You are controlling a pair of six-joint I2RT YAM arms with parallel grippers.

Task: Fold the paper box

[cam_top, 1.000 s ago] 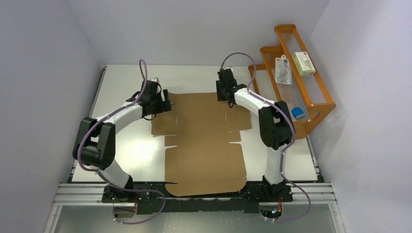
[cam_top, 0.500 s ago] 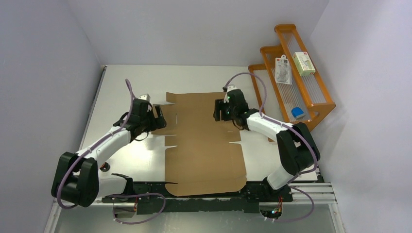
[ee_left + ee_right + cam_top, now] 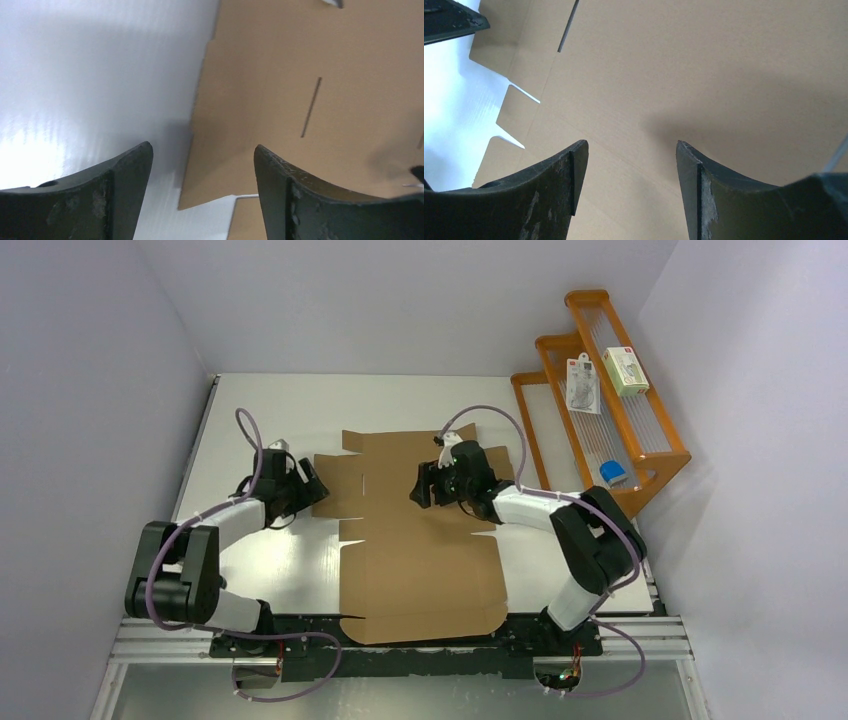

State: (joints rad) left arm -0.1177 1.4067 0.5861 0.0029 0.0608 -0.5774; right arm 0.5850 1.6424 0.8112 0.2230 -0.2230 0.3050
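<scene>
left gripper (image 3: 311, 483) released, empty; side edge of the paper box (image 3: 420, 550) just ahead of it; we judge a flap lift | right gripper (image 3: 421, 486) released, empty; flat sheet directly beneath, likely for pinning

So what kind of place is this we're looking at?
Likely a robot test cell: white table walled on three sides, left arm and right arm bolted at its edge, orange rack of retail packages.
</scene>
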